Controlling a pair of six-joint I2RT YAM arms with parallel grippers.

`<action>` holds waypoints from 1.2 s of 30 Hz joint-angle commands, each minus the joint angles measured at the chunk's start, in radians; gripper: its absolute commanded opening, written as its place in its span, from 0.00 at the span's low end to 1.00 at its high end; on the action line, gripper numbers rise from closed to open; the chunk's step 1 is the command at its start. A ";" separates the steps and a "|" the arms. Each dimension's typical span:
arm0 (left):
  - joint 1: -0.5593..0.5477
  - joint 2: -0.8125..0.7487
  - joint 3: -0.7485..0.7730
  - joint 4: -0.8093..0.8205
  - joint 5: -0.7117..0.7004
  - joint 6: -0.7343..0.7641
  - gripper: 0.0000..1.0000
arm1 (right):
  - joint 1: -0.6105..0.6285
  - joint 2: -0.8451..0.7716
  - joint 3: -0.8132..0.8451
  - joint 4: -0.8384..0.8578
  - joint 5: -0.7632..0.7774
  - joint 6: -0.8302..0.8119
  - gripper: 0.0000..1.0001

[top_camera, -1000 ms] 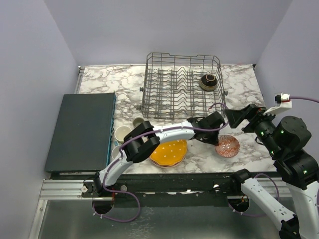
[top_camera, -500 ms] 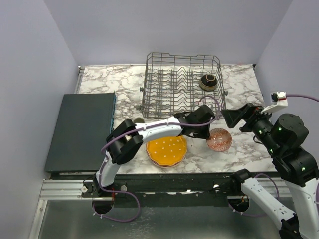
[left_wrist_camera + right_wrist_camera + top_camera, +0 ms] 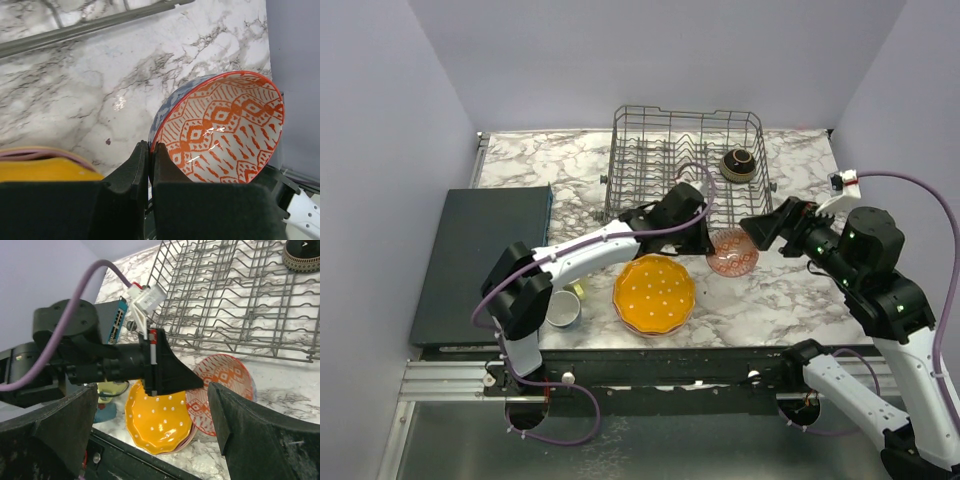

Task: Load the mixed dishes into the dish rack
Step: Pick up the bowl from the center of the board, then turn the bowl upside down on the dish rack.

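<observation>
My left gripper (image 3: 708, 238) is shut on the rim of a small orange-patterned bowl (image 3: 733, 251), holding it tilted well above the marble in front of the dish rack (image 3: 685, 170). In the left wrist view the jaws (image 3: 150, 150) pinch the bowl's (image 3: 225, 130) wall, one finger inside and one outside. My right gripper (image 3: 754, 228) hovers open just right of the bowl, with nothing between its fingers (image 3: 260, 435). The right wrist view looks past them at the bowl (image 3: 225, 380) and the left gripper (image 3: 170, 372). A brown bowl (image 3: 738, 165) sits in the rack's far right corner.
A scalloped orange white-dotted plate (image 3: 654, 293) lies on a pink plate near the front edge. A grey mug (image 3: 562, 308) stands left of it by the left arm, with a yellow mug (image 3: 112, 388) and a blue one (image 3: 105, 412) nearby. A dark mat (image 3: 485, 262) covers the left side.
The left arm has swung left and away with the patterned bowl, from right of the orange plate up to the rack's front edge. The right gripper has followed to the left, still open.
</observation>
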 commanded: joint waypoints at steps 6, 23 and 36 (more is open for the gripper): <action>0.119 -0.252 -0.139 0.058 0.135 -0.015 0.00 | 0.006 0.038 -0.084 0.119 -0.110 0.079 0.97; 0.319 -0.526 -0.363 0.151 0.321 -0.084 0.00 | 0.006 0.096 -0.294 0.426 -0.342 0.279 0.97; 0.465 -0.608 -0.498 0.320 0.505 -0.195 0.00 | 0.007 0.099 -0.463 0.770 -0.489 0.491 0.99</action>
